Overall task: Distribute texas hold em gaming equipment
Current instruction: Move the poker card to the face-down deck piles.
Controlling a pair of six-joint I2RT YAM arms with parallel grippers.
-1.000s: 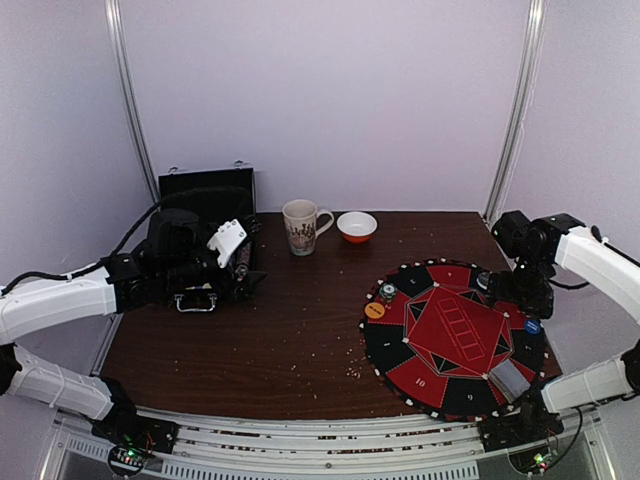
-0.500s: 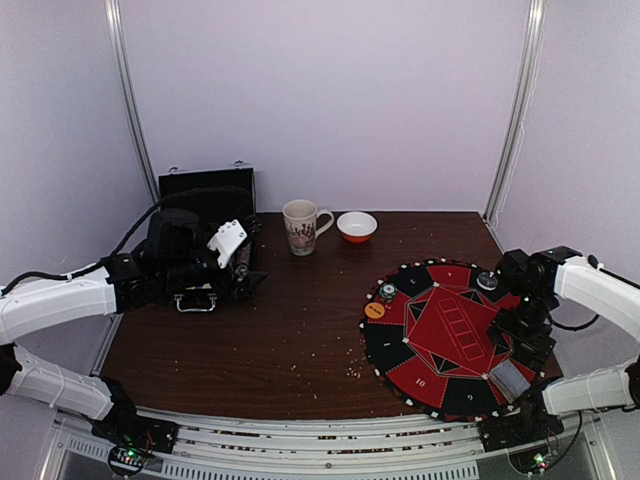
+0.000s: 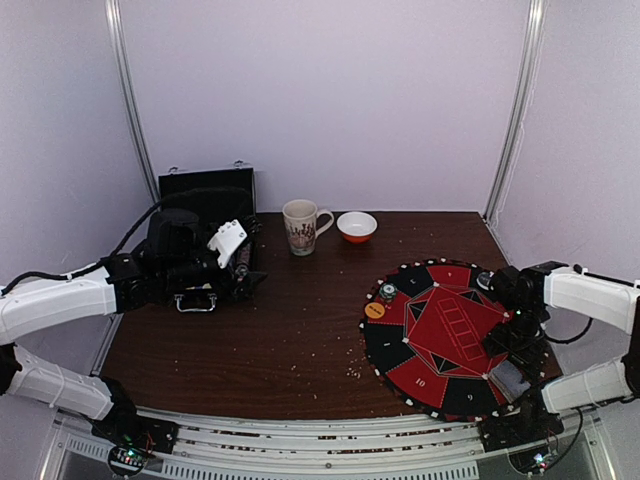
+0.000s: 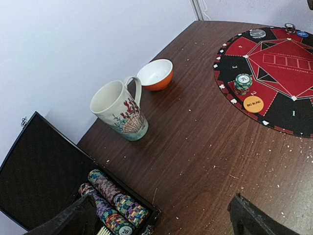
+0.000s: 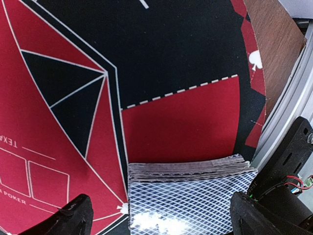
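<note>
A round red-and-black poker mat [image 3: 450, 335] lies on the right of the table. A grey-backed deck of cards [image 5: 190, 196] rests on its near right edge [image 3: 510, 380]. My right gripper [image 5: 161, 223] is open just above the deck, one finger on each side of it, not touching. An orange disc [image 3: 374, 310] and a green-white chip stack [image 3: 387, 292] sit on the mat's left edge. A blue disc [image 4: 302, 34] and a grey-black chip [image 4: 257, 33] lie at its far side. My left gripper [image 4: 161, 227] is open and empty over the chip rows [image 4: 115, 203] in the case.
An open black case [image 3: 205, 195] stands at the back left, under my left arm. A patterned mug [image 3: 300, 226] and an orange-and-white bowl [image 3: 357, 226] stand at the back middle. Crumbs dot the brown table [image 3: 300, 330]. The table's near right edge [image 5: 279, 54] is close to the deck.
My right gripper has moved from the mat's far right side toward the near edge and come down over the deck. The left arm has not moved.
</note>
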